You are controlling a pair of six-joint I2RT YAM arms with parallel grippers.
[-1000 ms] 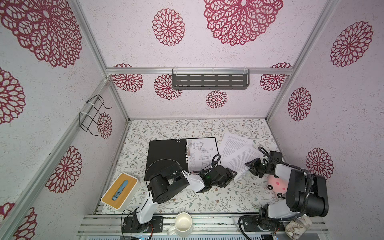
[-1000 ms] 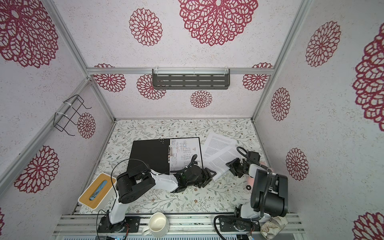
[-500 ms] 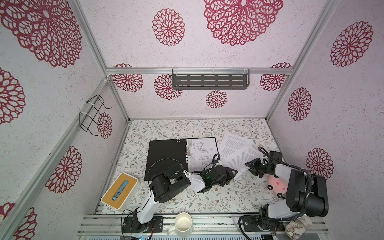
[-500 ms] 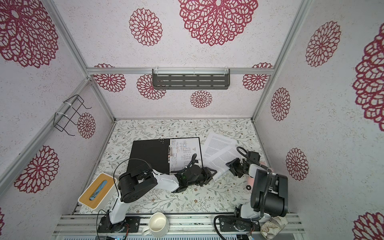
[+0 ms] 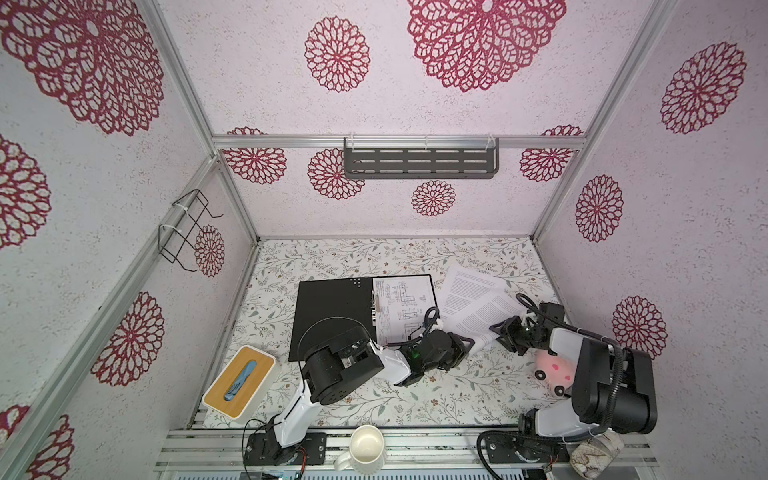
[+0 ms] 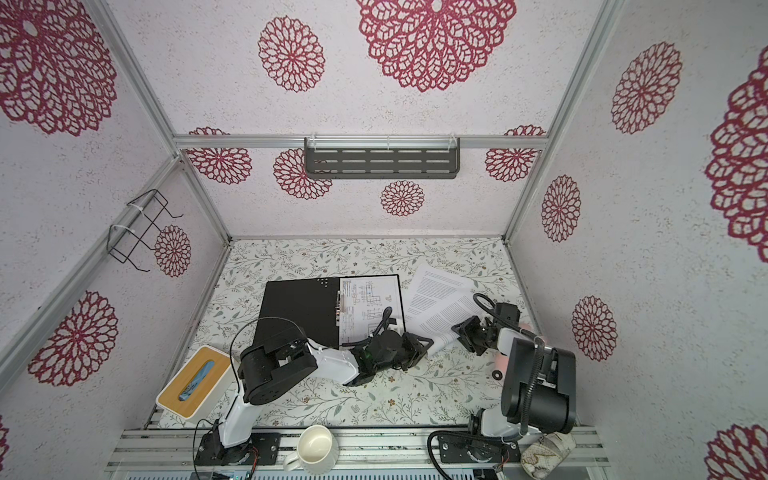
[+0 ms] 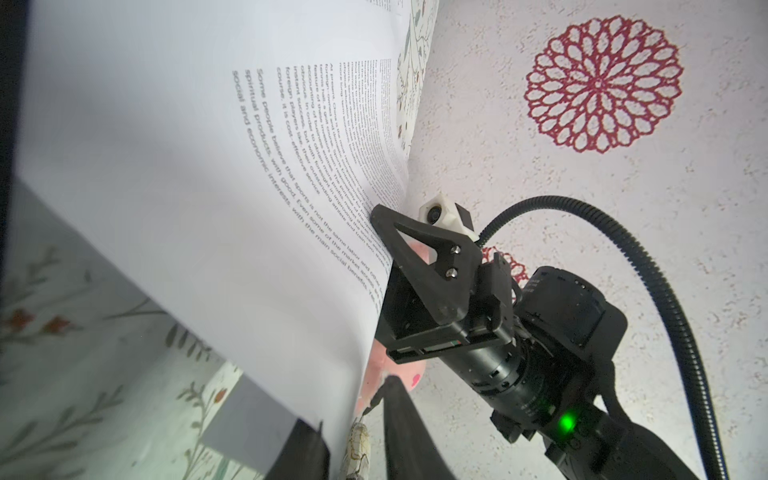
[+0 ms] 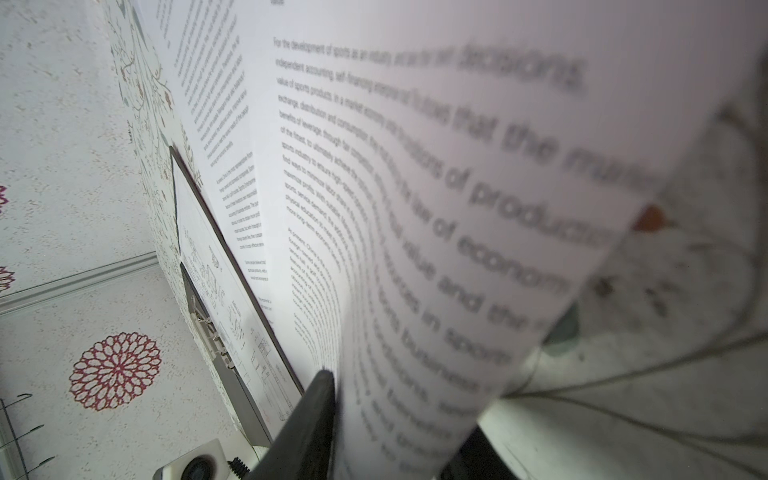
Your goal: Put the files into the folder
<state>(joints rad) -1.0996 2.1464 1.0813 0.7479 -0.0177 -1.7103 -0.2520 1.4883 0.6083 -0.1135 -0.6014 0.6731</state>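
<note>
The folder [image 5: 332, 316] lies open on the floral table [image 5: 415, 395], black inside up. The drawing sheet [image 5: 401, 307] already rests on its right half, beside the metal clip [image 5: 376, 307]. The two printed files are outside the folder, just to its right and overlapping. The far text sheet [image 5: 465, 286] lies flat, and the near text sheet [image 5: 482, 316] sits on top of it with its near edge curled up off the table. The right gripper [image 5: 500, 332] is part open around that raised edge; in its wrist view the paper runs between its fingers [image 8: 320, 415]. The left gripper [image 5: 469, 345] is at the sheet's near corner on the folder side. Its fingers [image 7: 307, 449] stand either side of the paper with a gap showing, so it has no grip. The step in hand looks like sharing this sheet between both arms for the carry. Next, the left jaws need to pinch the corner. The sheet then has to travel sideways onto the drawing sheet, squared to the folder, without dragging the sheet beneath it.
</note>
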